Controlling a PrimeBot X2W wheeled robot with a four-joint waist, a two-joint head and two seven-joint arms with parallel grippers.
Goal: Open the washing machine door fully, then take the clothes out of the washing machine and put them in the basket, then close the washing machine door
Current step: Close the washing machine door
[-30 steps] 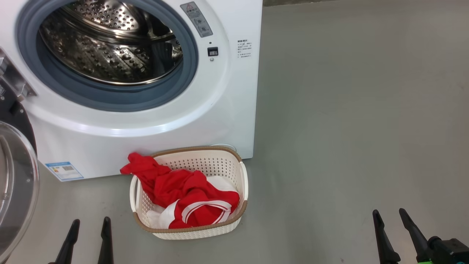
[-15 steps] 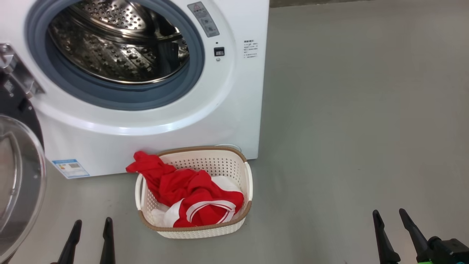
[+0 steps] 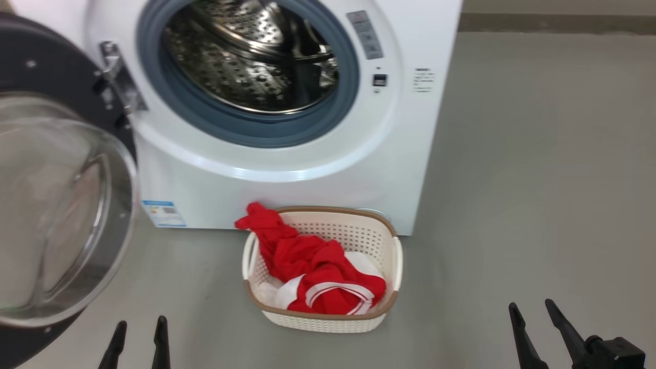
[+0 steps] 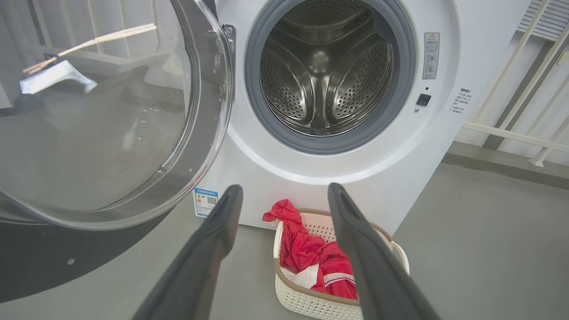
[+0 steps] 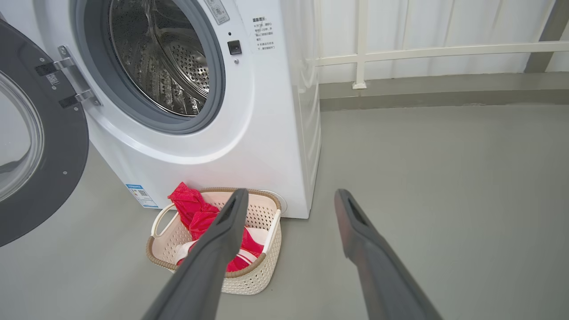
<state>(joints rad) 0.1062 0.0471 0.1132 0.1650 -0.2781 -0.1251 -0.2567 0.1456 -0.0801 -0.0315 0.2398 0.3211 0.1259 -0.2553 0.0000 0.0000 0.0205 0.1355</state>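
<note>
1. Leftward the head view is being swung since a second ago; more of the door (image 3: 61, 205) is being shown, wide open beside the washer (image 3: 287, 174).
2. Clothes (image 3: 318, 271) are being held in the basket (image 3: 328, 324), just before the washer.
3. Left gripper (image 3: 142, 323) and right gripper (image 3: 530, 306) are being held with fingers apart, empty.

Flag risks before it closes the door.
The round black-rimmed glass washing machine door stands open; the open left gripper may slide off its bulging glass when pushing.
A red fabric garment hangs over the rim of the cream perforated plastic basket and could spill out.
The basket sits close before the white washing machine and could get knocked on approach.
</note>
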